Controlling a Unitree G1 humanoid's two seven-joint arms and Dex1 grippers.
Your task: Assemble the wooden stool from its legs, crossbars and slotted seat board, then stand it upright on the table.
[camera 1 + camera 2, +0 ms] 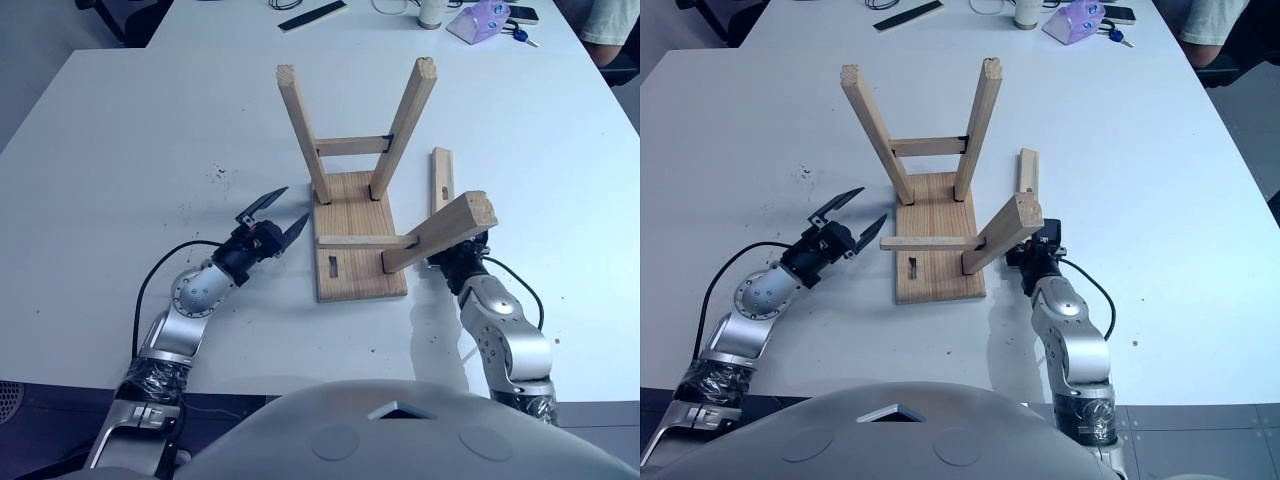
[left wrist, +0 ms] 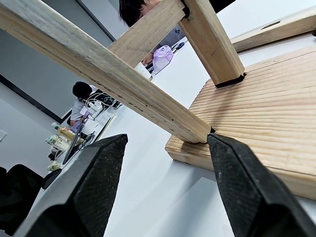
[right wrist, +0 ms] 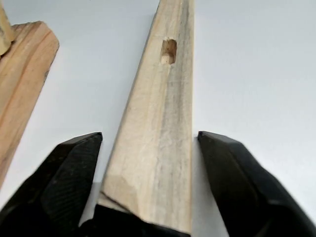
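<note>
Pale slotted wooden seat board (image 1: 345, 275) flat on white table (image 1: 120, 150). Loose square pale-wood leg (image 3: 163, 89) lies just beside it. My right gripper (image 3: 148, 136) is spread wide astride its near end, unclamped. Left gripper (image 1: 297, 201) wide, empty. The leg looks light, stiff and dry, so I'd pinch its flat sides.

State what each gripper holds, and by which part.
Nothing gripped. Left gripper open, empty; right gripper open, fingers straddling the loose leg's near end.

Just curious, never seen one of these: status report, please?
Left end effector open beside seat board. Right end effector open astride loose leg. Far legs seated, third leg leaning.
</note>
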